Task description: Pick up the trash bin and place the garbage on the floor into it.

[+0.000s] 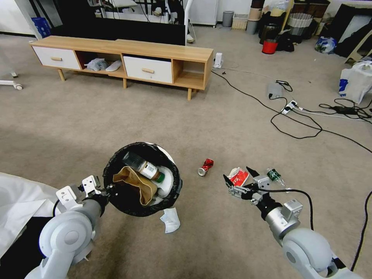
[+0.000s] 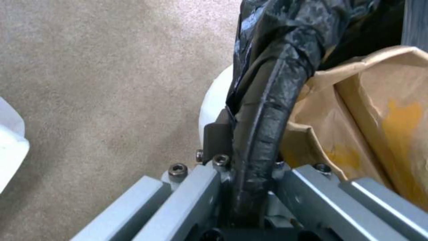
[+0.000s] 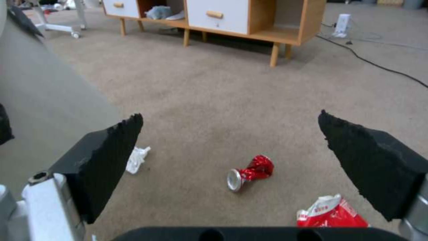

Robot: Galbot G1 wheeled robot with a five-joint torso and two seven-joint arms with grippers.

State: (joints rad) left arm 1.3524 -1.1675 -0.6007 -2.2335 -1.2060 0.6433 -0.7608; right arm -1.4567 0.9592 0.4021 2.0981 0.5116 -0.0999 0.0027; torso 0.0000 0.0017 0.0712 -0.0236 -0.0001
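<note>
Head view: the trash bin is held off the carpet at near left, its black-lined rim pinched by the left gripper. Inside it a brown paper bag and a green-capped bottle are seen. A white tissue lies on the floor just near of the bin. A crushed red can lies to the right of the bin. The right gripper is held with its fingers spread above a red-white snack wrapper; a small green-labelled bottle lies just right of it.

Left wrist view: the left gripper is seen pressed onto the bag-covered rim, with the paper bag just inside.

Right wrist view: the spread fingers are seen framing the can; the wrapper lies nearer, beside the other finger, and a tissue beside the first one.
</note>
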